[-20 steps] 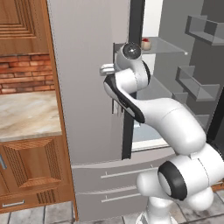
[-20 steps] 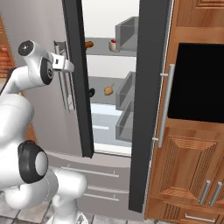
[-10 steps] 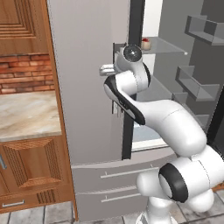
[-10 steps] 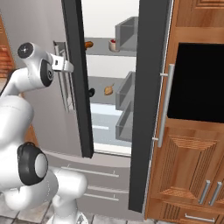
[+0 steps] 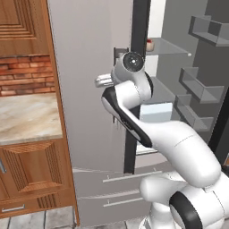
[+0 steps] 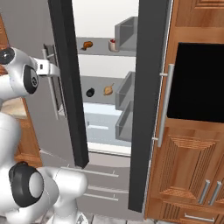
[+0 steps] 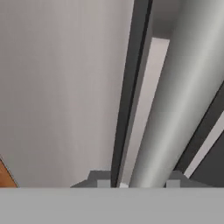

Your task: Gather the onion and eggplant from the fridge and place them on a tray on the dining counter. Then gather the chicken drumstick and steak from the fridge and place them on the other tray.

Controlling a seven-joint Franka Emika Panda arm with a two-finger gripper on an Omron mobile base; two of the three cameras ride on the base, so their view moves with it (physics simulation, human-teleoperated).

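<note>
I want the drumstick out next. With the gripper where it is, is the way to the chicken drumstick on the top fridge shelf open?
Probably not yet. The gripper is shut on the left door's handle, outside the fridge. The right door stands open, but the left door must open further to leave the chicken drumstick exposed.

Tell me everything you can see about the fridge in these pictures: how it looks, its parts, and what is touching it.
The fridge is tall and pale grey, with black door edges. Its right door stands wide open, showing grey bins on its inner side; the left door is nearly closed. Two drawers with bar pulls sit below. Inside, white-lit shelves hold small foods, among them the chicken drumstick on the upper shelf. The gripper is shut on the left door's handle, a silver vertical bar. Wooden cabinets stand at both sides.
</note>
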